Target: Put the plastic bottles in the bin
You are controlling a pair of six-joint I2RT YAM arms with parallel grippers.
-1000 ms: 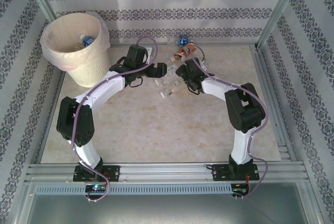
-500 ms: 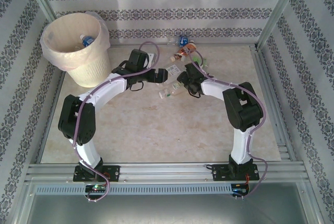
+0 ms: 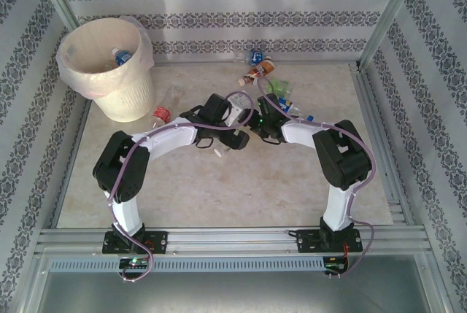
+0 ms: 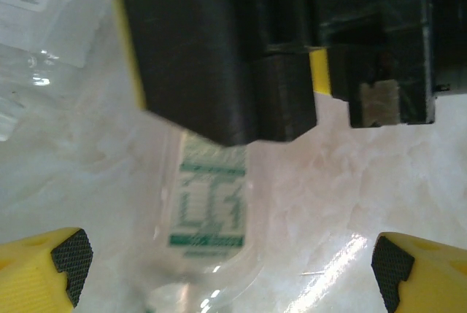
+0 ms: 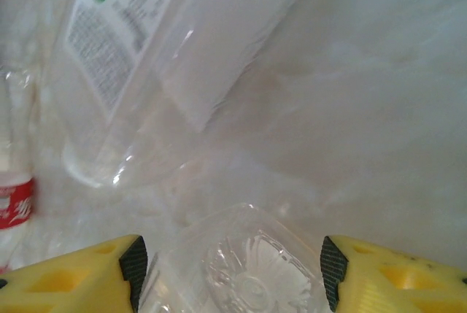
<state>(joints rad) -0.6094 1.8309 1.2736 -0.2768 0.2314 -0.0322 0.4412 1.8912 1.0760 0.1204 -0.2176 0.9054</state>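
we count one blue-labelled bottle (image 3: pixel 120 56) lying inside the bin (image 3: pixel 124 100), so by our judgement the job is barely begun; what else the liner hides we cannot tell. the rest lie out on the surface (image 3: pixel 204 196). a red-marked bottle (image 3: pixel 160 114) sits well off to the left of both hands, by the bin's foot, and a loose cluster of bottles (image 3: pixel 257 71) lies beyond the right hand toward the back wall. the left hand (image 4: pixel 232 269) is released, its fingers (image 4: pixel 44 265) spread wide, with a green-labelled bottle (image 4: pixel 208 218) lying between and just ahead of them, untouched. the right hand (image 5: pixel 232 276) straddles the base of a clear bottle (image 5: pixel 255 269), its pads (image 5: pixel 133 269) right at the walls; whether it is clenched on it yet we cannot tell. ahead of that hand lies a white-labelled bottle (image 5: pixel 146 58), and to its left a red-labelled bottle (image 5: pixel 14 203). nearly all the carrying is left to do.
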